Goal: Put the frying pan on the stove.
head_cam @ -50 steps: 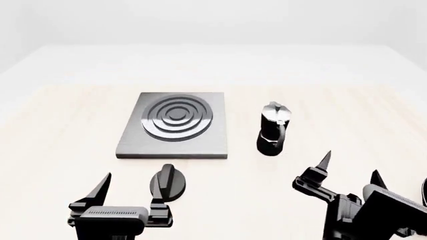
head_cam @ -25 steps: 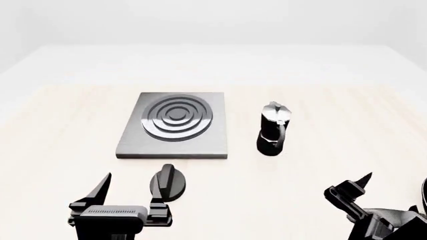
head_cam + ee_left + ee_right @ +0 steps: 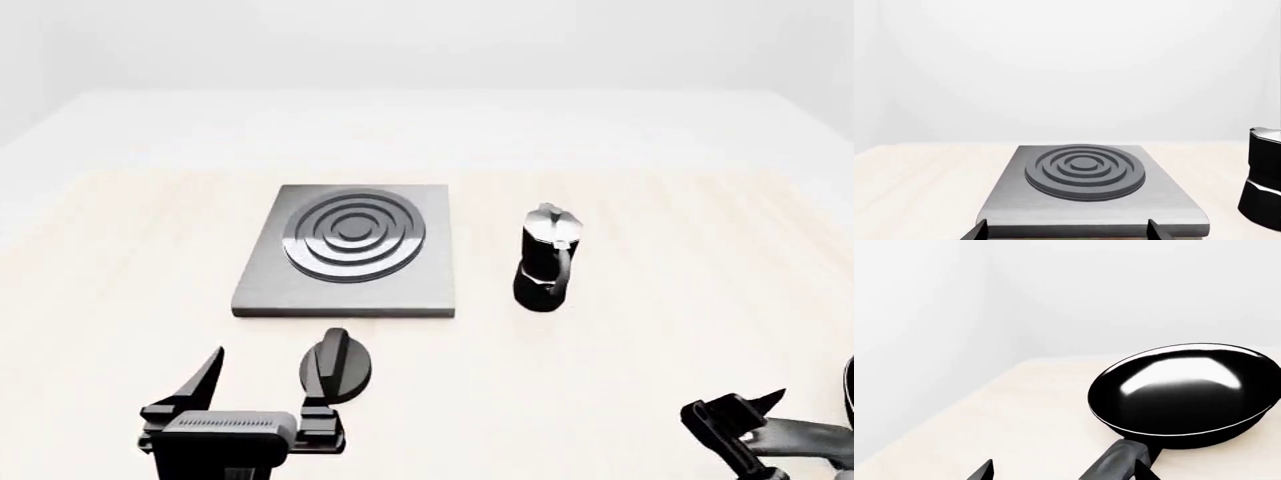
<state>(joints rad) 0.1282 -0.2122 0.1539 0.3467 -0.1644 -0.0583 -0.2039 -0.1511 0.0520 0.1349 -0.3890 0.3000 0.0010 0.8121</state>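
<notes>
right wrist view has the frying pan on the table, handle between the right gripper fingers, jaws spread, not touching. head view: left gripper open by the knob; stove bare, moka pot to its right.

Round black frying pan: glossy, mirror-like highlights inside. Square dark grey stove slab: matt, ridged rings. Pale wood-look tabletop: smooth, matt. Black-and-silver moka pot: shiny.
</notes>
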